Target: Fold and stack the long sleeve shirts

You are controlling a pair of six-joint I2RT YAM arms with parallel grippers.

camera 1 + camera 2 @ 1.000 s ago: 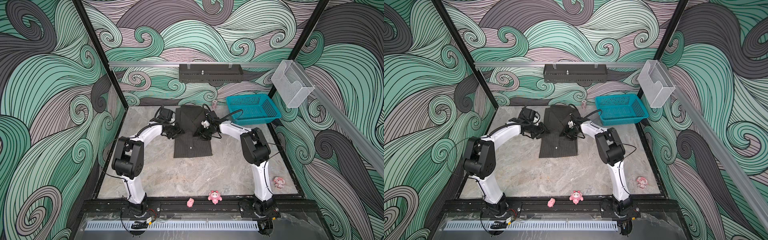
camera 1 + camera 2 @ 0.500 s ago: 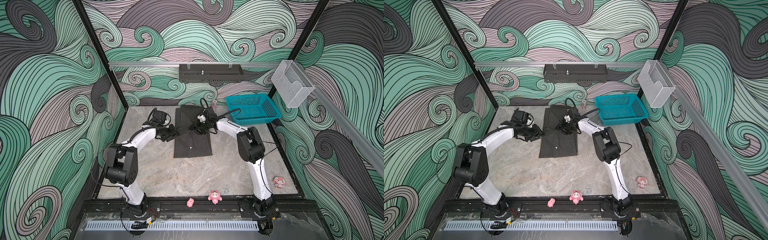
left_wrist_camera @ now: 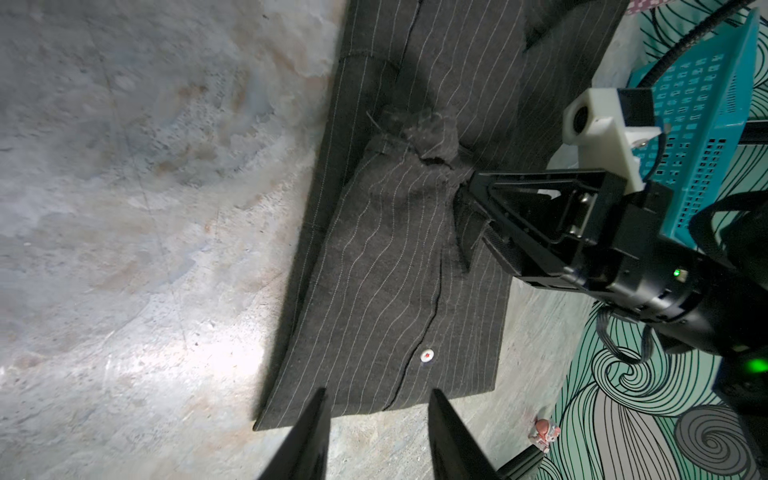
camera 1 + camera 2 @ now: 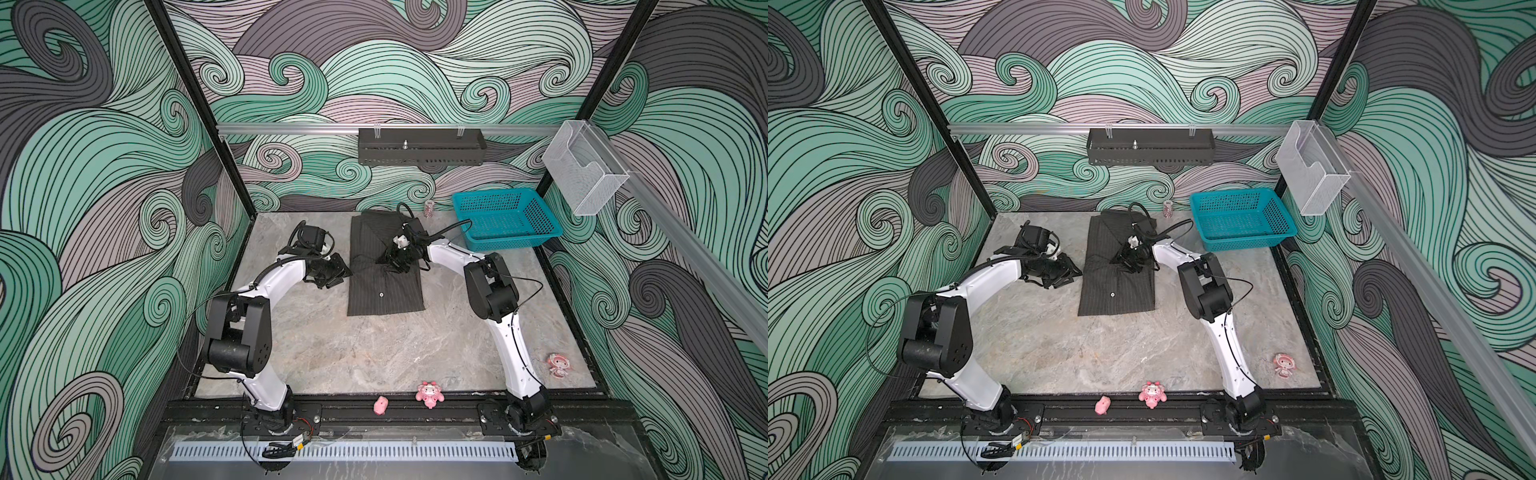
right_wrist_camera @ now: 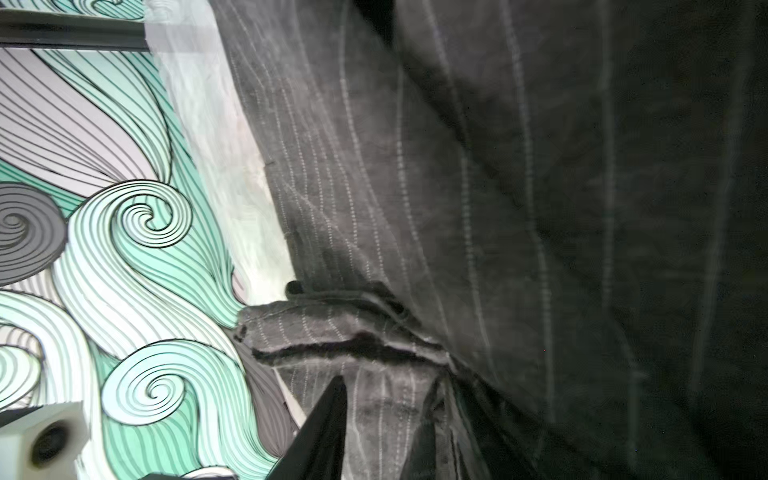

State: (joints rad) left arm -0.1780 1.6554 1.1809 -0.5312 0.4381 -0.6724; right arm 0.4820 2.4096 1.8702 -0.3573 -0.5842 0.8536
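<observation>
**Pinstriped shirt half folded, right gripper part open at its middle**

In both top views, a dark pinstriped shirt [image 4: 384, 286] lies flat on the grey marble table [image 4: 374, 353], by the middle of its far edge. It is narrowed to a long rectangle, and no sleeve shows outside it. The right gripper [image 4: 392, 266] reaches onto the shirt's middle. The left gripper [image 4: 338, 274] sits just beside the shirt's left edge. A teal basket [image 4: 505, 245] stands at the far right corner.

In the left wrist view, the left gripper [image 3: 377, 392] has its fingers apart with nothing between them, over the shirt's near hem. A pale button [image 3: 427, 355] is close by. Across the cloth, the right gripper [image 3: 465, 199] meets a bunched tuft of fabric.

In the right wrist view, striped cloth is rumpled at the right gripper's [image 5: 386, 386] parted fingers.

The lengthwise folds look done. The crosswise fold, bringing one end over the other, appears to remain. No second shirt is visible to stack on.
</observation>
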